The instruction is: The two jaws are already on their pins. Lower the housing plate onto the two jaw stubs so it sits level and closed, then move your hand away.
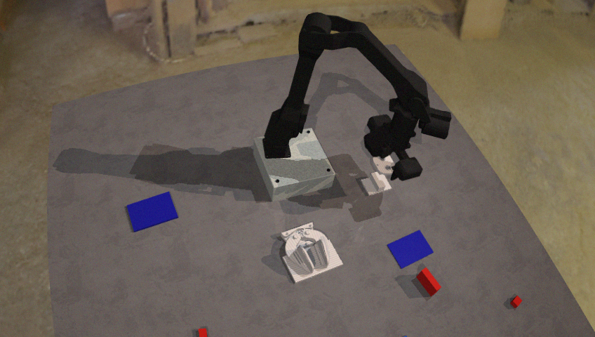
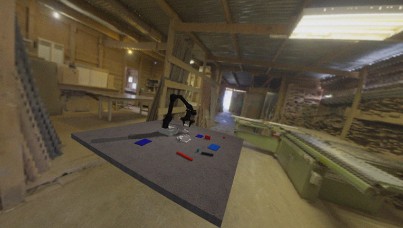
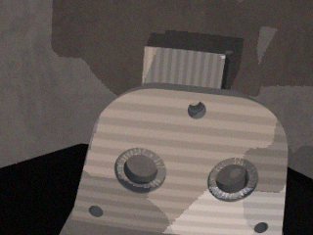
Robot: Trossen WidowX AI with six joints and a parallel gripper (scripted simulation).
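Observation:
My gripper is shut on the white housing plate. The plate is held above the table beside a small white stand. In the wrist view the plate shows a rounded far edge, two large ringed holes and several smaller holes, with a black finger at either side. The white base stands in front of the robot's mount, away from the gripper. Two ribbed jaws stand on it. Their stubs are too small to judge closely.
The robot's pale mount lies between the arm and the left side. Blue mats flank the base. A red block and small red cube are right. A red rod, black bar and teal piece lie farther forward.

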